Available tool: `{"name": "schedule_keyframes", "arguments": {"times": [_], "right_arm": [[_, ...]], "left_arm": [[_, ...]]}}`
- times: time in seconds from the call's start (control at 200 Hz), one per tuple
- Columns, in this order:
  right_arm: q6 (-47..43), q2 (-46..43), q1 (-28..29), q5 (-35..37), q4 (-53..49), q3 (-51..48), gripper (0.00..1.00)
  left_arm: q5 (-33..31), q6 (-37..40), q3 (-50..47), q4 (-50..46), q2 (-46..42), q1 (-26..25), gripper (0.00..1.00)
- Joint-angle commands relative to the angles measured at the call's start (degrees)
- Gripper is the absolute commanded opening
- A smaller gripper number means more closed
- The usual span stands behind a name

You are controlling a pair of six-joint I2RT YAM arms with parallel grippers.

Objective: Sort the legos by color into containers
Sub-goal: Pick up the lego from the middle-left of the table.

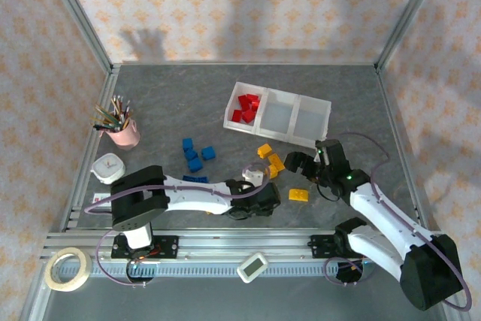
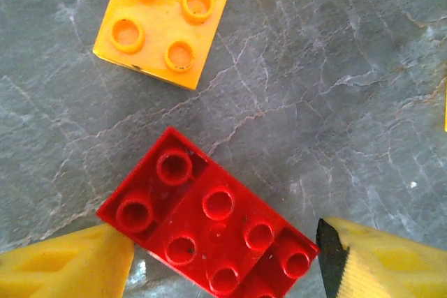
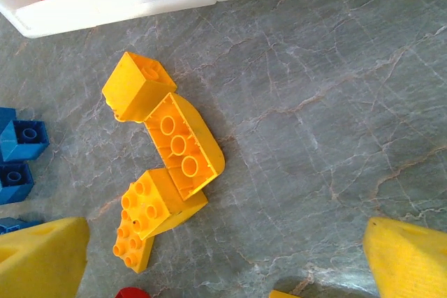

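A red lego (image 2: 209,228) lies on the grey table between the fingers of my left gripper (image 2: 223,259), and both yellow fingers touch its end corners. From above, this left gripper (image 1: 259,192) sits low at the table's middle front. A yellow lego (image 2: 164,19) lies just beyond it. My right gripper (image 3: 223,263) hangs open over bare table, with three yellow legos (image 3: 174,165) to its left. The right gripper (image 1: 304,163) is near the white containers (image 1: 279,116). Red legos (image 1: 246,107) fill the left compartment. Blue legos (image 1: 195,157) lie left of centre.
A pink cup of pencils (image 1: 124,134) and a white object (image 1: 109,168) stand at the left. One yellow lego (image 1: 298,195) lies between the two grippers. A tape roll (image 1: 68,268) and a small white device (image 1: 252,267) rest on the front rail.
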Motion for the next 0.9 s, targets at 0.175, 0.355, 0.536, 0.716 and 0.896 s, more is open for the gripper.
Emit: {"name": "schedule_keyframes", "arguments": {"times": [0.175, 0.355, 0.536, 0.716, 0.896], "right_arm": [[-0.9, 0.3, -0.4, -0.8, 1.4, -0.6, 1.00], [-1.0, 0.4, -0.5, -0.7, 1.3, -0.6, 1.00], [-1.0, 0.4, -0.5, -0.7, 1.3, -0.4, 1.00], [-1.0, 0.5, -0.5, -1.3, 1.6, -0.2, 1.00], [-1.4, 0.5, -0.5, -2.4, 1.8, 0.0, 1.00]], "left_arm": [[-6.5, -1.4, 4.9, -1.6, 4.7, -0.5, 0.63], [-8.2, -1.0, 7.2, -2.5, 7.2, -0.4, 0.56], [-9.4, -1.4, 6.5, -3.1, 7.1, -0.4, 0.47], [-9.7, -1.8, 5.3, -2.7, 5.9, -0.4, 0.35], [-9.6, -1.9, 3.6, -2.2, 3.9, -0.4, 0.25]]}}
